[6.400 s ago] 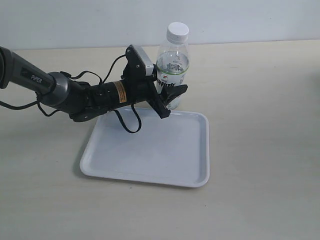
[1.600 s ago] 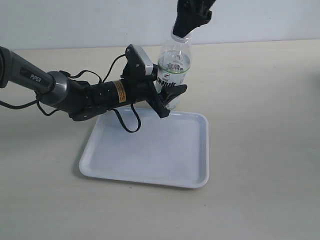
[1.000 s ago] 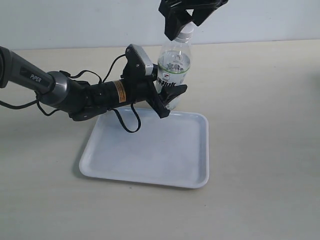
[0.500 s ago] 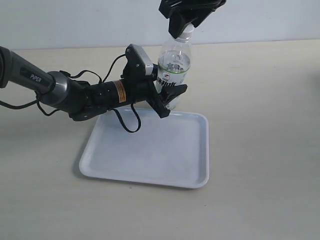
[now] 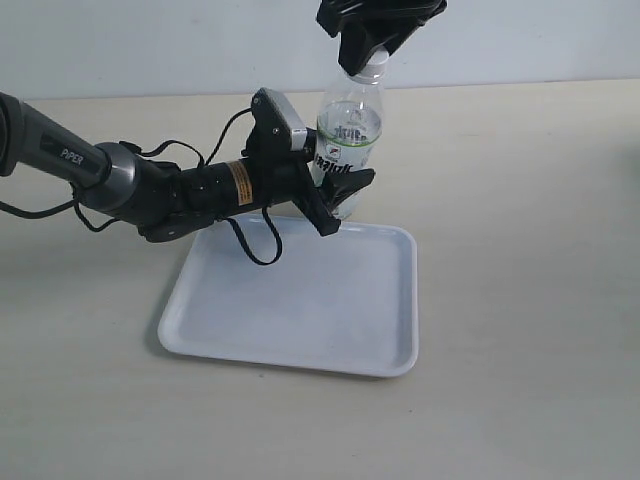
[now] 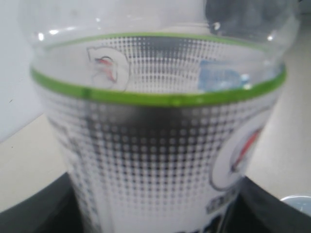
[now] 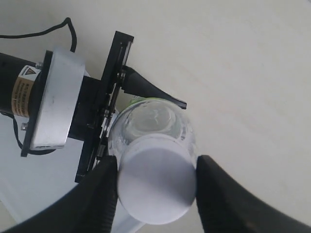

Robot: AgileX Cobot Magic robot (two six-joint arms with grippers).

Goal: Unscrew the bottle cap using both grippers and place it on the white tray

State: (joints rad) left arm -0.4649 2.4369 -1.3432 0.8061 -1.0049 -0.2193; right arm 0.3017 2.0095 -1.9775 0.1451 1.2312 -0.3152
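The bottle [image 5: 348, 135] stands upright on the table [image 5: 520, 250], just past the far rim of the white tray [image 5: 300, 340]. The left gripper [image 5: 345, 203] comes in from the left and is clamped across the bottle's labelled lower body, a dark jaw showing on either side of the label in the left wrist view. The right gripper [image 5: 368, 55] hangs over the bottle from above and is closed on the bottle cap [image 7: 155, 187], with one black finger [image 7: 104, 194] pressed to each side of it. The bottle looks clear right through and probably empty, so it should be light and thin-walled; a hard squeeze would likely dent it, and the glossy label may let it turn within the jaws once torque comes on. The low, wide hold on the body seems the right place to resist that. The cap is small, stiff and ribbed, so the side wall, taken across its full width, offers the best purchase. Once it is free it will weigh almost nothing and may roll or bounce, so it is best set down low on the tray
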